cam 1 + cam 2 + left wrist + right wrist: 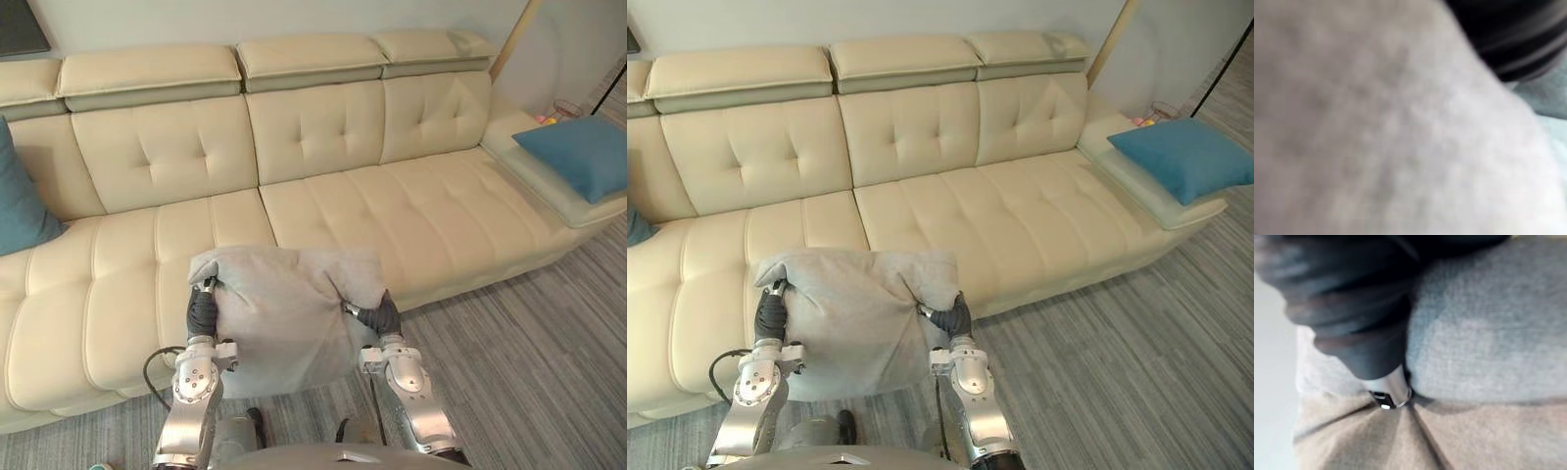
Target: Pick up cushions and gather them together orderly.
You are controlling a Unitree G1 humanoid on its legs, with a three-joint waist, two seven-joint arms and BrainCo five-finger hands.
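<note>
A grey cushion [284, 318] hangs in front of me, over the front edge of the cream sofa [421, 211]. My left hand [201, 311] grips its left side and my right hand [380, 318] grips its right side, and the cloth bunches up where each hand pinches it. From the right wrist, a finger of the right hand [1352, 308] digs into the grey cushion [1488, 333]. From the left wrist, the grey cushion [1376, 122] sits right against the left hand [1518, 34]. A blue cushion [578, 152] lies on the sofa's far right end. A teal cushion [20, 206] leans at the far left.
The sofa runs across the whole view, with tufted backrests and wide bare seats between the two coloured cushions. Grey striped carpet [519, 372] lies in front and to the right. A wooden pole [514, 39] leans in the back right corner.
</note>
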